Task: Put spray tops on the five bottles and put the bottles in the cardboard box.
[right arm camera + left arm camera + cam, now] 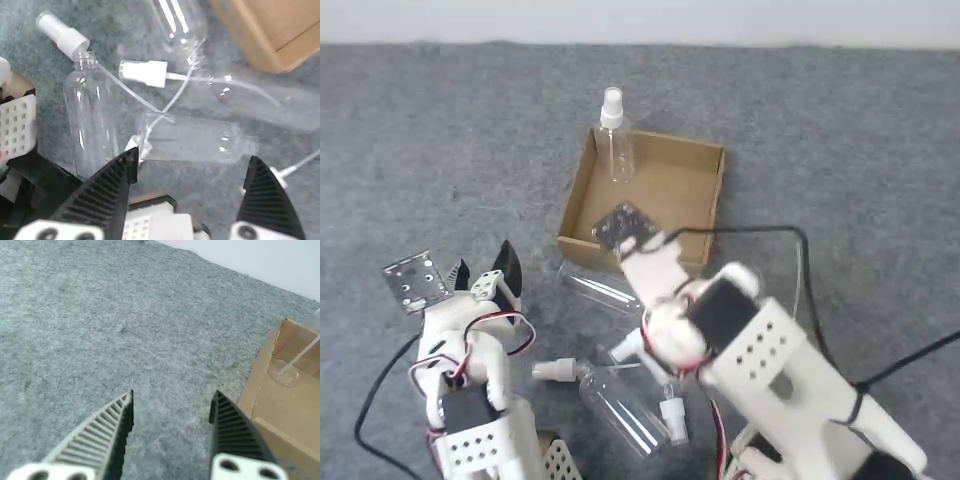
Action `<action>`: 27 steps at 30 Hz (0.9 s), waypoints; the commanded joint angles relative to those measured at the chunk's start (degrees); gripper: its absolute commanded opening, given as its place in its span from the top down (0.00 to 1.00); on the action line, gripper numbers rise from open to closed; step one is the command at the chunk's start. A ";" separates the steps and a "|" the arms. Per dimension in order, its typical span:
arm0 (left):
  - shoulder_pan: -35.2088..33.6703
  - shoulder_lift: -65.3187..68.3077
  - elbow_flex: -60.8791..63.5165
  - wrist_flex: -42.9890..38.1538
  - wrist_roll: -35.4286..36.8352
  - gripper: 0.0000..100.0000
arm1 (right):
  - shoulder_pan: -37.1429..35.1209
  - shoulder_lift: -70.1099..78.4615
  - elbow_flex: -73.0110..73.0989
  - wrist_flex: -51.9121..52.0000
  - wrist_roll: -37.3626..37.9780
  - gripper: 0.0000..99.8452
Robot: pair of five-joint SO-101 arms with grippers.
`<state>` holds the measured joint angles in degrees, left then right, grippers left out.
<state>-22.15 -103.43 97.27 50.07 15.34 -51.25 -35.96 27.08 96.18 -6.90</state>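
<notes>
My left gripper (173, 395) hangs open over bare grey mat at the table's front left (485, 262), left of the cardboard box (665, 195). One clear bottle (616, 140) with a white spray top stands in the box's far left corner; its base (284, 374) shows in the left wrist view. My right gripper (194, 155) is open above a capless bottle (195, 142) lying in front of the box. Beside that lies another bottle (92, 120) with a spray top (62, 32) loosely at its neck. A loose spray top (145, 71) with its tube rests between them.
The right arm (720, 320) leans over the bottles in front of the box (270, 30). Another capless bottle (595, 290) lies against the box's front wall, and a loose spray top (672, 415) sits near the arm's base. Open mat stretches left and behind.
</notes>
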 commanded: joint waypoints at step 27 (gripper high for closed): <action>-0.09 -1.32 -0.75 -1.93 -0.09 0.76 | -24.48 -15.52 33.41 -31.16 -16.09 0.72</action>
<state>-22.15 -103.43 97.27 50.07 15.34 -74.90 -49.67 57.93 70.15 -22.37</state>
